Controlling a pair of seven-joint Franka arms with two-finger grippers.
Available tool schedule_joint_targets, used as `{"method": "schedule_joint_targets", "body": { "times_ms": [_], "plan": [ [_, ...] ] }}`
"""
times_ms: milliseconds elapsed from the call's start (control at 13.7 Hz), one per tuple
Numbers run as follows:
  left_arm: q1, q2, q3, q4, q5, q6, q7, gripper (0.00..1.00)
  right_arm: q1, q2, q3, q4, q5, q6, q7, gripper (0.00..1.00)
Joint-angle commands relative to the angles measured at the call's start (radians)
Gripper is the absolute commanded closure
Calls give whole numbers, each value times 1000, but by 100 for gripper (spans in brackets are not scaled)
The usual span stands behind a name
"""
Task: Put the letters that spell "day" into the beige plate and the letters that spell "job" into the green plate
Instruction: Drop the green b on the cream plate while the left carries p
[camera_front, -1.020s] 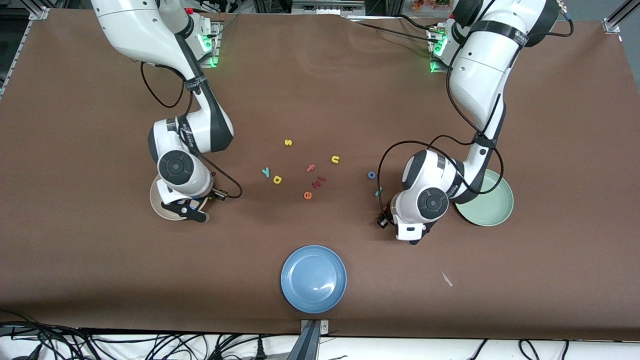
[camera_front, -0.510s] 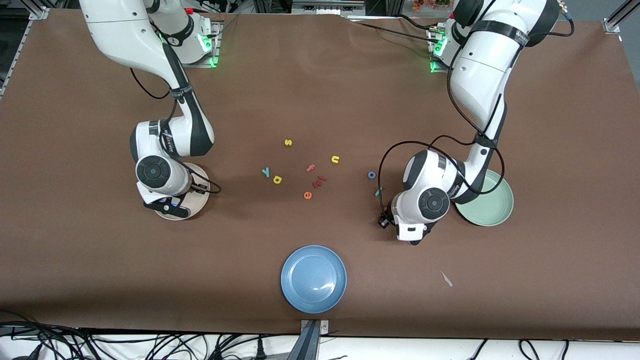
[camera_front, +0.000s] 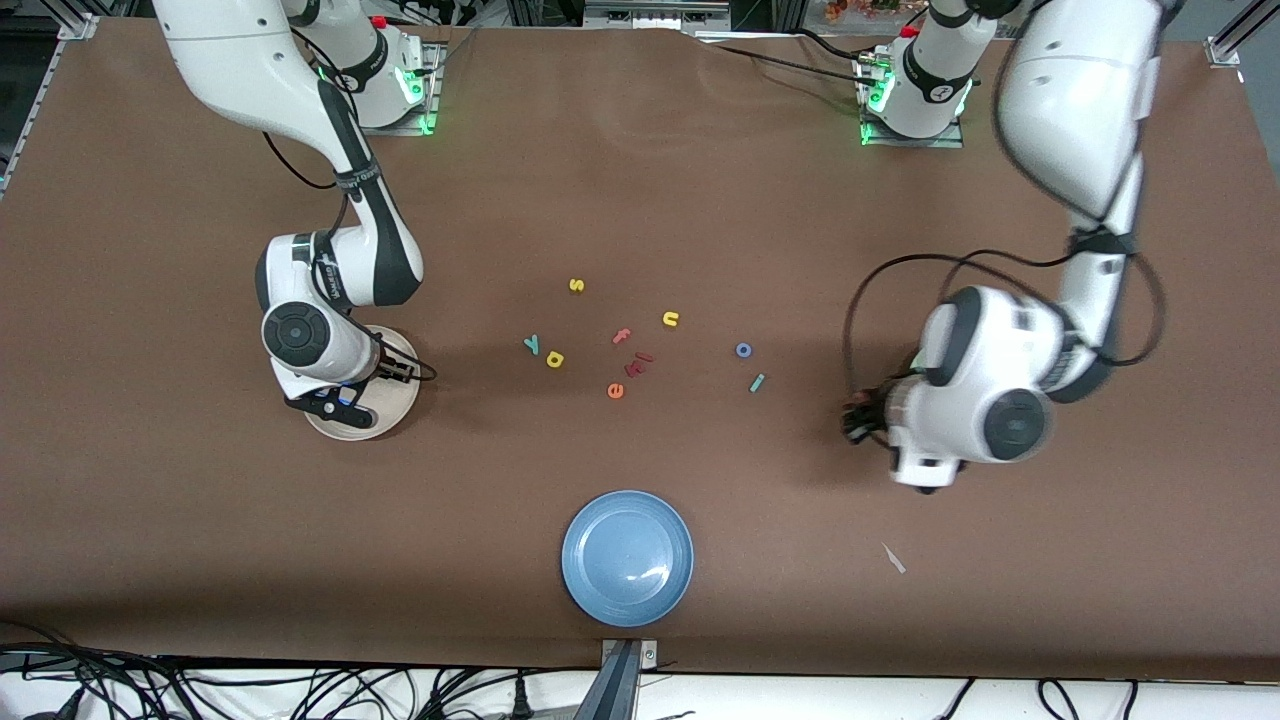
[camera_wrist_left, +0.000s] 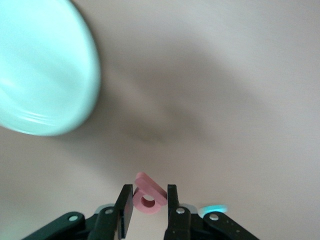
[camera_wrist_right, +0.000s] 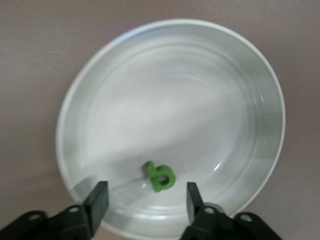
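I count three plates: the beige plate (camera_front: 395, 405) at my right arm's end of the table, the green plate (camera_wrist_left: 42, 65), which shows only in my left wrist view, and a blue plate (camera_front: 627, 557) nearest the front camera.

My right gripper (camera_wrist_right: 145, 202) hangs over the beige plate with its fingers spread and nothing between them. One letter, the green "d" (camera_wrist_right: 161, 176), lies in that plate, free of my fingers.

My left gripper (camera_wrist_left: 149, 205) is up over bare table beside the green plate, toward the left arm's end, and it pinches the salmon "b" (camera_wrist_left: 148, 196) between its two fingers.

Nine letters lie loose mid-table, apart from all the plates: the teal "y" (camera_front: 531, 344) with the yellow "a" (camera_front: 554, 359) just beside it, a yellow "s" (camera_front: 576, 285), a yellow "n" (camera_front: 670, 319), a salmon "f" (camera_front: 622, 336), a dark red piece (camera_front: 639, 364) I cannot read, an orange "e" (camera_front: 615, 390), the blue "o" (camera_front: 743, 350) and the teal "j" (camera_front: 757, 382) near it. A small pale scrap (camera_front: 893, 558) lies toward the front camera. There is black lettering on my right arm's wrist, too small to read.
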Motion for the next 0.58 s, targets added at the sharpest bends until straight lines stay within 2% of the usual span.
{"method": "schedule_joint_targets", "body": {
  "times_ms": [0, 146, 364, 510],
  "plan": [
    [116, -36, -9, -61, 91, -92, 205, 99, 3, -25, 55, 65, 34, -87, 79, 0],
    [194, -33, -9, -115, 115, -70, 327, 99, 3, -23, 92, 72, 105, -78, 136, 0],
    [236, -33, -9, -233, 142, 67, 403, 99, 3, -17, 187, 67, 109, -61, 23, 0],
    [241, -35, -9, -293, 161, 150, 405, 97, 24, -9, 197, 52, 108, -27, 70, 0]
  ]
}}
